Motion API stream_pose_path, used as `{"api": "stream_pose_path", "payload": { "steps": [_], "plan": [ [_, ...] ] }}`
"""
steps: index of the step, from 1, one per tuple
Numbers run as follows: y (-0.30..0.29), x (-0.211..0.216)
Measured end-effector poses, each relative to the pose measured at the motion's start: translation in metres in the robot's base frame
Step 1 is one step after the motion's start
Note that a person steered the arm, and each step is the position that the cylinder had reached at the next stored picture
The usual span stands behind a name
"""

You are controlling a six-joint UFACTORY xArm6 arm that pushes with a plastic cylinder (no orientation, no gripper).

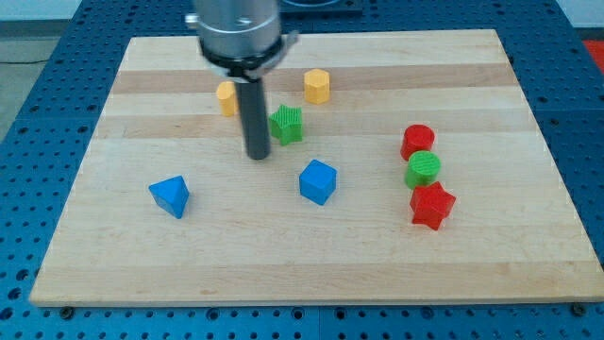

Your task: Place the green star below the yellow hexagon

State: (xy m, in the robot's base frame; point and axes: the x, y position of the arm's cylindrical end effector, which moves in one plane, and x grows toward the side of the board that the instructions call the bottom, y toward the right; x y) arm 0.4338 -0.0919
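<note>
Single view, mounted high, looking down at a slant across the wooden board point(311, 264). Board's near edge sits at the view's bottom, far edge near the top. Whole board fits in frame, blue perforated table point(28, 142) showing round it. Medium distance, no second view.

Arm enters from view's top, approx centre-left. Only the end section shows: grey metallic cylindrical housing w/ dark band at its lower edge, cropped by top of frame. Straight dark rod point(256, 118) hangs vertically below housing, no visible tilt. My tip point(259, 156) is at rod's lower end, down at table level. Rod looks rigid, single piece, no joints visible. Upper arm links out of frame.
</note>
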Motion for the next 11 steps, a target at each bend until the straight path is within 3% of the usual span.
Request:
{"api": "stream_pose_path", "payload": {
  "steps": [1, 3, 5, 6, 9, 11],
  "plan": [
    [-0.015, -0.022],
    [0.030, -0.060],
    [-0.007, -0.029],
    [0.015, -0.026],
    [0.062, -0.076],
    [0.098, -0.081]
  ]
}}
